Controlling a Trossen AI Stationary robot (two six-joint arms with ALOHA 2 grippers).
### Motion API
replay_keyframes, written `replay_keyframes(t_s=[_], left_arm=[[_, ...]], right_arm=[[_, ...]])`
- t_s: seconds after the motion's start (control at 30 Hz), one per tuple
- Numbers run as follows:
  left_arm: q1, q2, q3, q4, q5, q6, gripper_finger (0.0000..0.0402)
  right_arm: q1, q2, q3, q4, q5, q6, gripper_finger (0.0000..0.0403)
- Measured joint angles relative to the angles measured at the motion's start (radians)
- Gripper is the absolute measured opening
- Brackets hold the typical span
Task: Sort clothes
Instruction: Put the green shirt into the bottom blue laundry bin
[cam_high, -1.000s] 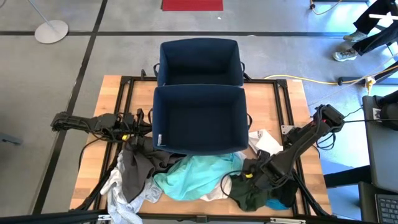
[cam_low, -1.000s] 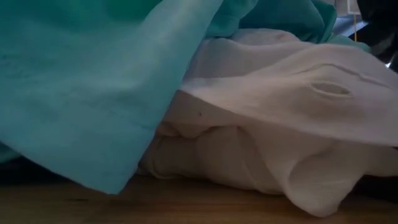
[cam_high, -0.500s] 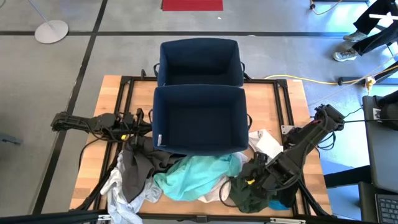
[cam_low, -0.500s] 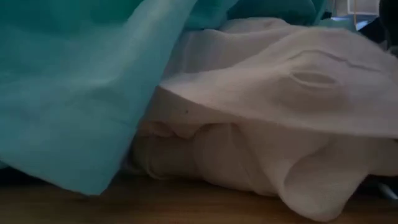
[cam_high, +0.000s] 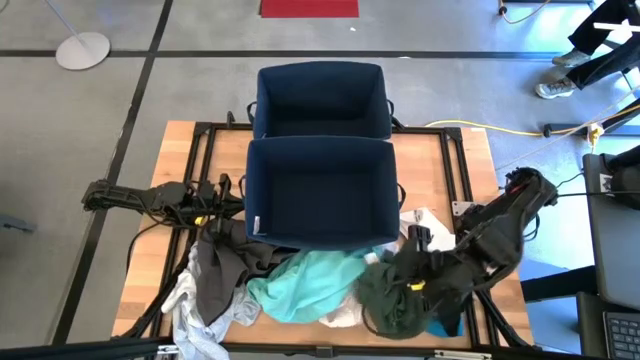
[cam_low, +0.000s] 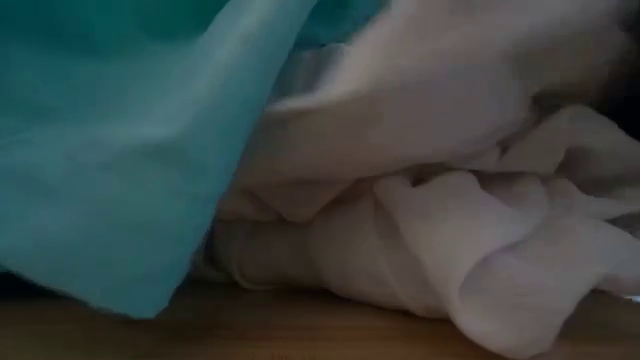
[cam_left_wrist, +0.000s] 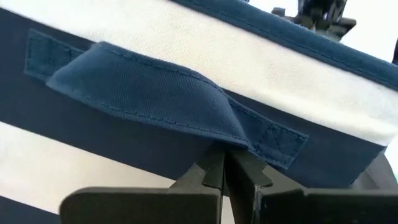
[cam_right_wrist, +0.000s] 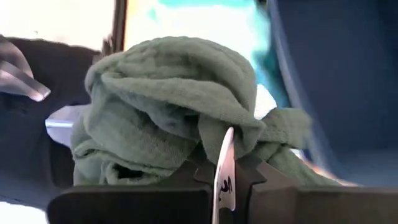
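A dark green garment (cam_high: 385, 298) is bunched at the table's near right, and my right gripper (cam_high: 412, 283) is shut on it. A turquoise garment (cam_high: 310, 285) lies left of it, over white cloth (cam_low: 450, 230). A dark grey garment (cam_high: 220, 268) and a white one (cam_high: 195, 322) lie at the near left. A teal-blue piece (cam_high: 447, 325) shows under my right arm. My left gripper (cam_high: 228, 192) is shut beside the near navy bin's left wall (cam_high: 255, 190), its tips (cam_left_wrist: 224, 177) at the bin's handle strap (cam_left_wrist: 149, 87). My left gripper's shut fingertips stand just below the handle strap's lower edge (cam_left_wrist: 233, 140); I cannot tell whether they touch it. My right gripper pinches a bunched fold of the dark green garment (cam_right_wrist: 211, 134) between its two fingers, coming from the table's right and slanting down. The garment bulges in front of the fingers; I cannot tell whether it is clear of the table.
Two navy bins stand in the table's middle, the near one (cam_high: 322, 150) in front of the far one (cam_high: 320, 68). A white piece (cam_high: 428, 228) lies by the near bin's right corner. A black frame runs along the table's edges. A person's legs (cam_high: 590, 60) show at the far right.
My right gripper, shut on the dark green garment, has risen and lifted it. The garment now is more bunched. In the low view the white cloth has been pushed and crumpled.
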Motion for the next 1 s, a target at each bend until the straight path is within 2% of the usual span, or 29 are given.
replay_keyframes(t_s=[0.13, 0.33, 0.6, 0.77, 0.83, 1.0], left_arm=[[0.0, 0.0, 0.0, 0.0, 0.0, 0.012, 0.0004], [0.0, 0.0, 0.0, 0.0, 0.0, 0.003, 0.0004], [0.0, 0.0, 0.0, 0.001, 0.001, -0.015, 0.0004], [0.0, 0.0, 0.0, 0.092, 0.001, -0.065, 0.0004], [0.0, 0.0, 0.003, 0.148, 0.001, -0.051, 0.0004], [0.0, 0.004, 0.061, 0.167, 0.008, -0.014, 0.0004]], right_arm=[[-0.021, -0.001, 0.095, 0.007, 0.063, -0.14, 0.0013], [-0.062, -0.002, 0.206, 0.015, 0.214, -0.307, 0.0018], [-0.088, -0.002, 0.254, 0.037, 0.248, -0.437, 0.0016], [-0.086, -0.002, 0.254, 0.037, 0.252, -0.442, 0.0016], [-0.086, -0.002, 0.254, 0.037, 0.252, -0.442, 0.0015], [-0.086, -0.002, 0.252, 0.037, 0.252, -0.442, 0.0018]])
